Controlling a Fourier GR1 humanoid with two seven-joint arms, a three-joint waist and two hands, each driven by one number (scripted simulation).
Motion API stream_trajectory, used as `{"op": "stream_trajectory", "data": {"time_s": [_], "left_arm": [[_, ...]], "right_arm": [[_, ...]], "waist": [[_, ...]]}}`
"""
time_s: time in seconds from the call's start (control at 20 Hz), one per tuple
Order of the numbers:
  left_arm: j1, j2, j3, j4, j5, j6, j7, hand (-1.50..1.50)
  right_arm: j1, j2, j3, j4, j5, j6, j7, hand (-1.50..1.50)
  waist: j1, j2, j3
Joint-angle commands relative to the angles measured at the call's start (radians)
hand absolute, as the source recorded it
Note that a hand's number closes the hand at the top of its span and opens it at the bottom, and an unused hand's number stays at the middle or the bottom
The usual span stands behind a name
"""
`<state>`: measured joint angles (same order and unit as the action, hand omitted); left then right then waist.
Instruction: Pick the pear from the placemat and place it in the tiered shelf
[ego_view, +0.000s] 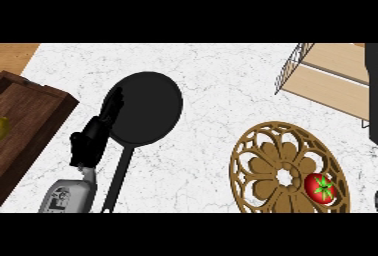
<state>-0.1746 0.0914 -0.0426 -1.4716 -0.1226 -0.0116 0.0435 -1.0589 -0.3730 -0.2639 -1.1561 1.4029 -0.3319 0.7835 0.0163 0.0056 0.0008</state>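
Your left hand (90, 140) is in at about 8 o'clock, coming up from the lower edge on its grey forearm (68, 194). The fingers are stretched out and apart, pointing up toward 1 o'clock and closed on nothing. They lie along the left rim of the black frying pan (148, 107), overlapping its edge. I can't tell whether they actually touch it.

The pan sits at roughly 10 o'clock on the white marbled counter (207, 65), with its long handle running down toward 7 o'clock, just beside your wrist.

Now look at 4 o'clock. There's the round brown openwork placemat (275, 150), and on its right part, between 3 and 4 o'clock on the mat, rests a red fruit (322, 188) with a green star-shaped top. It looks more like a tomato than a pear, and it is well apart from your left hand.

The tiered shelf (328, 75) stands at 2 o'clock — wire side, pale wooden boards — up past the mat.

Over at 9 o'clock a dark wooden tray (29, 115) runs off the left edge.
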Motion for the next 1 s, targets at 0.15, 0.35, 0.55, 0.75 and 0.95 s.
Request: {"op": "stream_trajectory", "data": {"time_s": [0.15, 0.35, 0.55, 0.75, 0.95], "left_arm": [[-0.008, 0.017, 0.006, -0.027, -0.001, -0.016, 0.034, 0.00], [-0.004, -0.026, -0.014, -0.007, -0.025, 0.018, 0.010, 0.00], [-0.036, -0.013, 0.006, 0.040, -0.009, -0.009, 0.010, 0.00], [-0.013, 0.002, 0.019, 0.008, -0.010, 0.000, 0.022, 0.00], [0.018, -0.026, -0.017, -0.023, -0.045, 0.026, 0.009, 0.00]], "right_arm": [[0.034, -0.054, -0.093, 0.111, -0.185, -0.206, -0.182, 1.50], [0.000, -0.039, -0.076, 0.185, -0.183, -0.262, -0.172, 1.50], [0.033, -0.103, -0.114, 0.226, -0.280, -0.274, -0.276, 1.50], [0.072, -0.121, -0.101, 0.246, -0.003, -0.236, 0.044, -1.50], [0.095, -0.149, -0.102, 0.179, -0.024, -0.193, 0.064, -1.50]], "waist": [[-0.004, -0.003, 0.000], [-0.005, -0.003, -0.001], [-0.012, -0.003, -0.001], [-0.015, -0.005, -0.002], [-0.014, -0.007, -0.001]]}}
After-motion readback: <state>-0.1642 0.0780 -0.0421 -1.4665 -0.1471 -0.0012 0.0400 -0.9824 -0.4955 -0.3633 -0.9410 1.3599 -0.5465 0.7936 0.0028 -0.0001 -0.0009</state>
